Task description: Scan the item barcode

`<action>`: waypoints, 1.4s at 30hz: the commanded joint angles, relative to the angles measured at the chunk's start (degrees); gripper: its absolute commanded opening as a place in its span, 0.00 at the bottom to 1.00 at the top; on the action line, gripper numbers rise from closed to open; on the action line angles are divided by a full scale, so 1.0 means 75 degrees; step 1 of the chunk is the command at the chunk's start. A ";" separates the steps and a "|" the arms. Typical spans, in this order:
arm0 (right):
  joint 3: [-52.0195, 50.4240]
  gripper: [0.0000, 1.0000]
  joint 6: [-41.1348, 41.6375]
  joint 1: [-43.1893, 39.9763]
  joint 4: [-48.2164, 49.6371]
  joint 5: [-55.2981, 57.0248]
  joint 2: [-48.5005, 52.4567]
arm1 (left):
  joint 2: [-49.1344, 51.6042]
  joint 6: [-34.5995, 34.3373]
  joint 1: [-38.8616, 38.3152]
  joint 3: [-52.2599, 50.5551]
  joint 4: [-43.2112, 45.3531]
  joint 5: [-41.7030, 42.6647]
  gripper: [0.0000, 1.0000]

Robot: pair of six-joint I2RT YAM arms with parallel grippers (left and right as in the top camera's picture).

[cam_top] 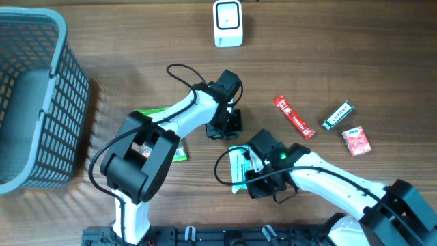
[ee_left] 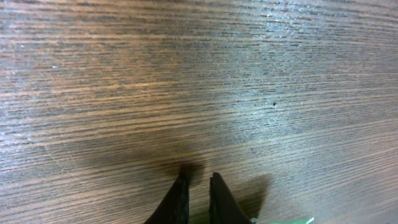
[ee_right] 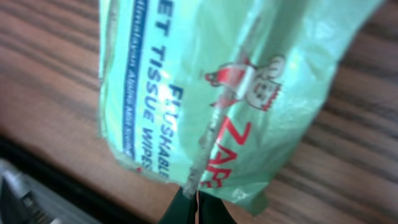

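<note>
The wet tissue wipes pack [ee_right: 205,93] is blurred in the right wrist view and the top edge cuts it off. From overhead the right gripper [cam_top: 246,171] hides most of it. The left arm [cam_top: 184,116] partly covers a green packet [cam_top: 179,154]. The left edge cuts the basket [cam_top: 65,102].

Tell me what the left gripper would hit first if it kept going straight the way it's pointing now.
Most likely the bare wooden table: the left gripper points at it, with only wood grain ahead of its jaws. Their shadow suggests it's close, though depth is unclear.
</note>
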 commanded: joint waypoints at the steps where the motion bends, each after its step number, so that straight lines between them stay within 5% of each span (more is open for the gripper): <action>1: -0.0017 0.04 0.0379 -0.0079 0.0166 0.1131 -0.0061 | 0.0335 0.0420 0.0108 -0.0230 -0.0009 -0.0845 0.13; 10: 0.0076 0.04 0.0315 -0.0568 0.2081 0.3139 -0.0061 | 0.0329 0.0787 0.0857 -0.0230 -0.0761 -0.0898 0.10; 11: 0.0079 0.04 0.0283 -0.0568 0.2142 0.3185 -0.0064 | 0.0291 0.1128 0.0944 -0.0189 -0.0930 -0.0901 0.04; 15: 0.0268 0.04 0.0181 -0.0828 0.1673 0.2900 -0.0099 | -0.0321 0.1271 0.1349 0.0469 -0.2148 -0.1005 0.04; 22: 0.1722 0.56 -0.0857 -0.2352 -0.0152 -0.0015 -0.0262 | -0.0828 0.1049 0.0985 0.0382 -0.2174 -0.0431 0.04; 26: 0.1740 0.64 -0.0854 -0.2643 -0.0860 -0.0749 -0.0213 | -0.0609 0.0833 0.0472 -0.0009 -0.1821 -0.0437 0.04; 42: 0.1119 0.64 -0.0026 -0.2646 -0.0408 -0.0927 0.0688 | 0.0216 0.0178 -0.0187 -0.0437 -0.0711 -0.0434 0.05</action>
